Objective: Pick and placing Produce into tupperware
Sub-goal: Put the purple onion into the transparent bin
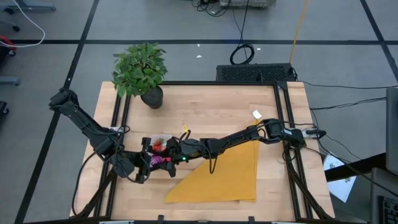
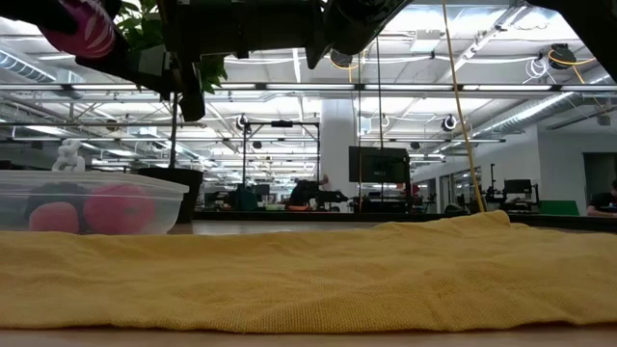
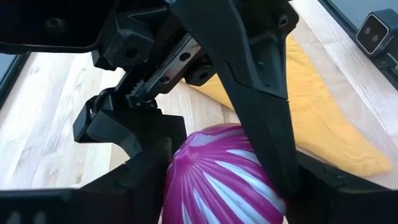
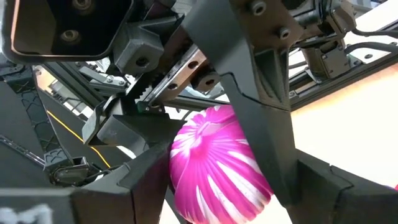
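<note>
I'm seeing both end effectors meet mid-frame in the high view, each clamped on the magenta striped ball [image 3: 217, 174], apparently a handover, just beside the tupperware [image 2: 87, 207] already holding red produce [image 2: 118, 209]

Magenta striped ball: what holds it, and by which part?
Right gripper and left gripper both appear to pinch the magenta striped ball across its sides, between their jaws.

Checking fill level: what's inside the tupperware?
Low view, through the clear tupperware wall: two pink-red round pieces, something dark between them and a small white item sticking up. From above, both arms cover most of it, so no full count.
</note>
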You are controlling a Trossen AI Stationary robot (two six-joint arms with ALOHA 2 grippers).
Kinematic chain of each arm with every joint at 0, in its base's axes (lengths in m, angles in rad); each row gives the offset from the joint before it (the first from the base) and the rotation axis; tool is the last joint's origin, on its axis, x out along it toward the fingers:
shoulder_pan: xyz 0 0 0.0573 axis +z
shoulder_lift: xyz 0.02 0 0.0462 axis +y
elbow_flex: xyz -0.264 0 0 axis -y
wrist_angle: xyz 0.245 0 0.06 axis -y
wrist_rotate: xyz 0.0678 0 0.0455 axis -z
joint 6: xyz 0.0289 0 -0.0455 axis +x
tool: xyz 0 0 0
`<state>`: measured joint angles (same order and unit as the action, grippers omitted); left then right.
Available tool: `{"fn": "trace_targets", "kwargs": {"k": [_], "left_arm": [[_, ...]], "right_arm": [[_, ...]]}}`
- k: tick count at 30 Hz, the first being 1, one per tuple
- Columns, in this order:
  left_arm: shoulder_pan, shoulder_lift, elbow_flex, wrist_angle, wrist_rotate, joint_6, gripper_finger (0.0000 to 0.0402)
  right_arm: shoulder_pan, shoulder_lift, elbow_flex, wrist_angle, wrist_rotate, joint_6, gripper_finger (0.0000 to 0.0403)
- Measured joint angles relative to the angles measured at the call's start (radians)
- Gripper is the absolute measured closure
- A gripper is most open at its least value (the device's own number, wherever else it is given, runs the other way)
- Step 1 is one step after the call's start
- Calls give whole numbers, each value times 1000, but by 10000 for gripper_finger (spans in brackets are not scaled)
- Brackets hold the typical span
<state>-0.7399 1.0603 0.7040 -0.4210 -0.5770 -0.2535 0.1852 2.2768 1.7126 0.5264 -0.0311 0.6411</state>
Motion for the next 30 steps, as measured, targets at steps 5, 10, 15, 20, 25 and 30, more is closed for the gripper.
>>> {"fn": "trace_targets", "kwargs": {"k": [5,10,15,20,25,30], "left_arm": [[0,0,0,-6,-1,-18,149],[0,0,1,-26,0,-31,171],[-2,-1,1,-27,0,-37,171],[-2,-1,2,-29,-1,-37,155],[-2,-1,2,-30,1,-37,152],[-2,-1,2,-31,1,-37,152]], "right_arm": [[0,0,0,7,0,1,152],[-1,0,0,9,0,5,152],[-1,0,0,16,-11,2,152],[-2,0,0,25,-22,-33,151],[-2,0,0,28,-45,-55,151],[-2,0,0,29,-48,-79,150]]}}
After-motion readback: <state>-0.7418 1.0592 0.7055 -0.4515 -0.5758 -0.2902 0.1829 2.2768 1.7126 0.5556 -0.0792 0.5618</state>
